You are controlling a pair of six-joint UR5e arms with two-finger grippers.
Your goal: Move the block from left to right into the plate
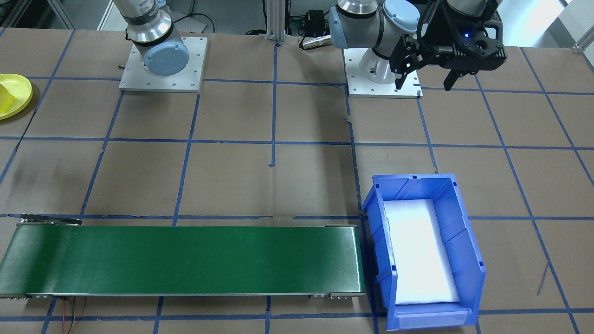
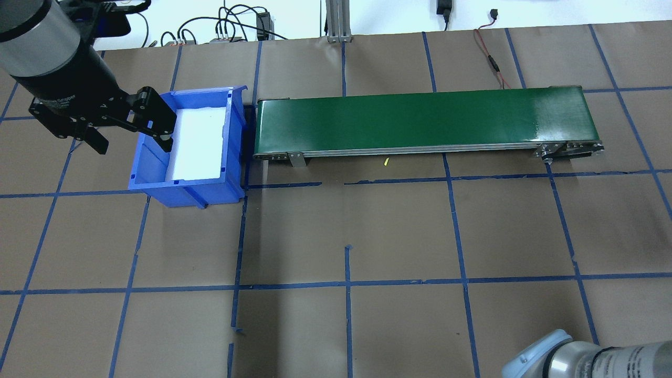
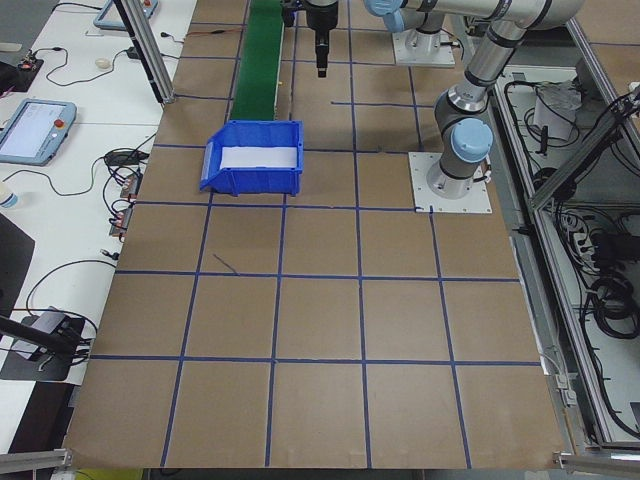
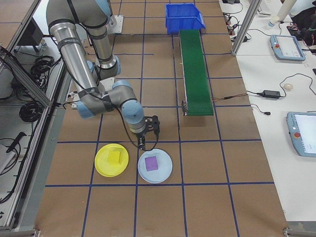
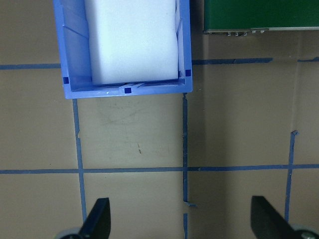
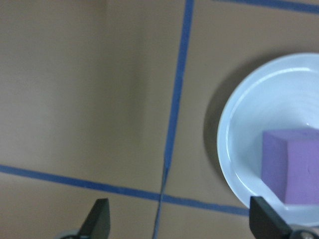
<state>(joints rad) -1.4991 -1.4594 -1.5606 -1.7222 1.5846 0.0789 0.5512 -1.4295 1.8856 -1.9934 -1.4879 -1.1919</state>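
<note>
The tabletop [image 1: 301,176] is brown, crossed by a grid of blue tape lines. A bright yellow plate [image 4: 104,165] carries a yellow block [image 4: 115,157] (nearly the same shade). Beside it, a pale bluish-white plate [image 4: 163,170] holds a purple block [image 4: 151,163]. The conveyor belt [image 1: 185,260] is dark green with silver edges. The bin [image 1: 464,241] is blue, lined with white foam [image 1: 417,250]. Both claws are black, the left claw [image 1: 427,83] showing a small blue light.

The blue bin [image 2: 186,147] is seen from above, opposite and both table ends. Wrist views are aimed straight down, close.
</note>
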